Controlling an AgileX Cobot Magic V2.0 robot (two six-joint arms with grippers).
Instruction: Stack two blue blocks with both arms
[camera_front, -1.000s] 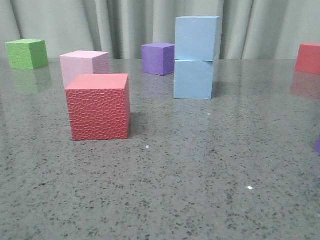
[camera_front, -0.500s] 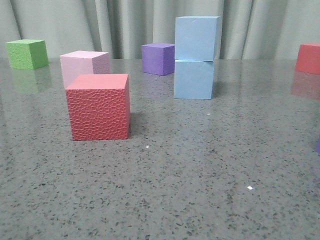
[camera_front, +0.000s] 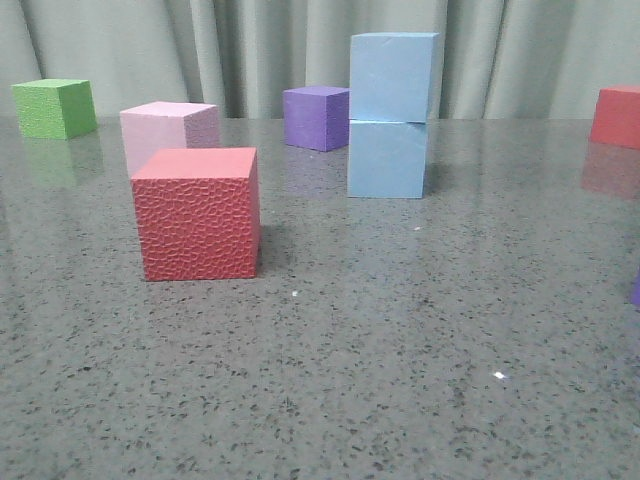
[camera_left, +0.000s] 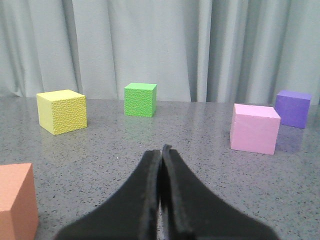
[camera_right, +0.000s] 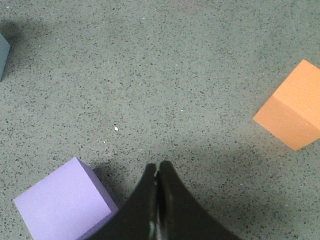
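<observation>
In the front view two light sky-blue blocks stand stacked at the middle back: the upper blue block (camera_front: 394, 77) rests squarely on the lower blue block (camera_front: 387, 159). Neither arm shows in the front view. My left gripper (camera_left: 162, 150) is shut and empty, low over the table, and neither blue block shows in its view. My right gripper (camera_right: 157, 166) is shut and empty above the table, beside a light purple cube (camera_right: 62, 200). A dark blue-grey corner (camera_right: 2, 50) shows at the edge of the right wrist view.
Front view: a textured red cube (camera_front: 198, 212) near left, a pink cube (camera_front: 167, 133) behind it, a green cube (camera_front: 54, 107) far left, a purple cube (camera_front: 316, 116) beside the stack, a red cube (camera_front: 617, 115) far right. Wrist views: yellow cube (camera_left: 61, 111), orange cube (camera_right: 292, 107).
</observation>
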